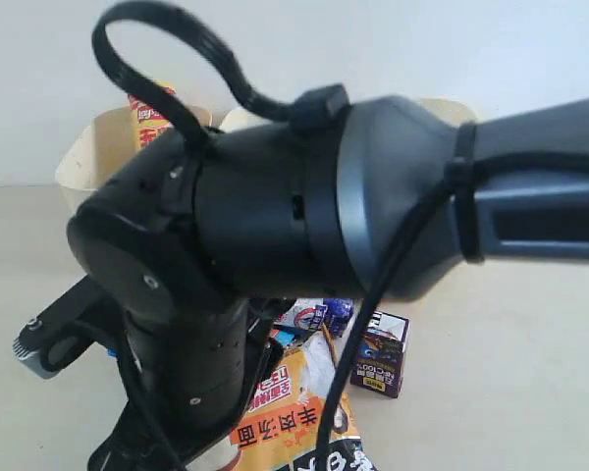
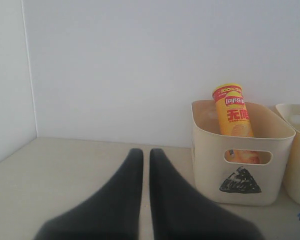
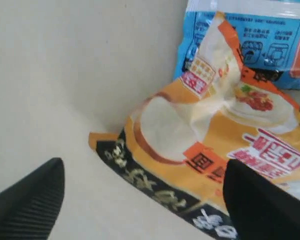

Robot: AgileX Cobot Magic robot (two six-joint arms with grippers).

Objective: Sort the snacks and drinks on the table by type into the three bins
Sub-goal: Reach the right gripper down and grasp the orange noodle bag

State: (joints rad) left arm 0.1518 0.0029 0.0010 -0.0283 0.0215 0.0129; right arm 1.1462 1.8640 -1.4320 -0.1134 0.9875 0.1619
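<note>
my right jaws are spread wide over the orange-white bag (image 3: 205, 145) on the desk (image 3: 65, 75), gripping nothing. the bag overlaps the blue bag (image 3: 250, 40). in the exterior view the dark carton (image 1: 383, 353) sits at its 2 o'clock. my left jaws are narrow and empty. the yellow-red chip tube (image 2: 233, 112) stands in the triangle bin (image 2: 240, 175).

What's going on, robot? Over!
Left tool shut, empty. Right tool open above orange-white bag. Yellow-red tube in triangle bin. Blue bag tight against orange-white bag.
</note>
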